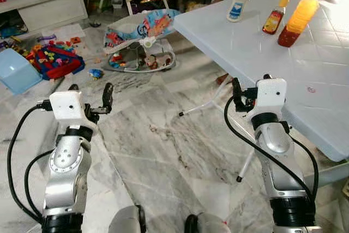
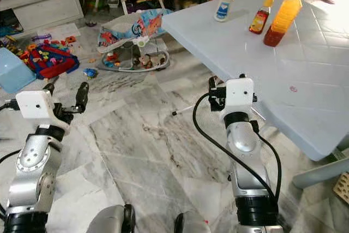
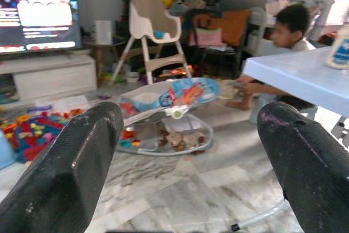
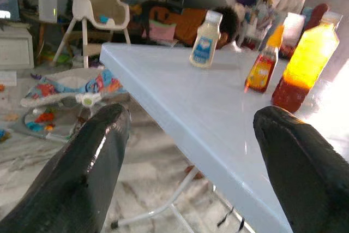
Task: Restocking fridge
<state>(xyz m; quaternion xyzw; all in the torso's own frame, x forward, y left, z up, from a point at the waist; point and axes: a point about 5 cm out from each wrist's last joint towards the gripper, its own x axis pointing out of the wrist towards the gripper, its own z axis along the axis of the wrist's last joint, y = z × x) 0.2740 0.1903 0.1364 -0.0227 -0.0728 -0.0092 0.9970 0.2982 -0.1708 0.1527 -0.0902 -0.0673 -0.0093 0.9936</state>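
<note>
3 bottles waiting on the bench — nothing picked up yet.
The white bottle [image 1: 238, 3], the small sauce bottle [image 1: 275, 16] and the tall orange bottle [image 1: 297, 20] stand upright near the far edge of the pale blue bench [image 1: 322, 107]; the right claw [image 1: 251, 92] hovers above the bench's near edge, fingers apart and empty; the left claw [image 1: 89, 96] is also spread, over the marble floor [image 1: 163, 151]. Judged as the approach step — next the right arm must reach across to a bottle; no fridge in sight.

three bottles [image 1: 272, 12] – one table [image 1: 305, 80]
</note>
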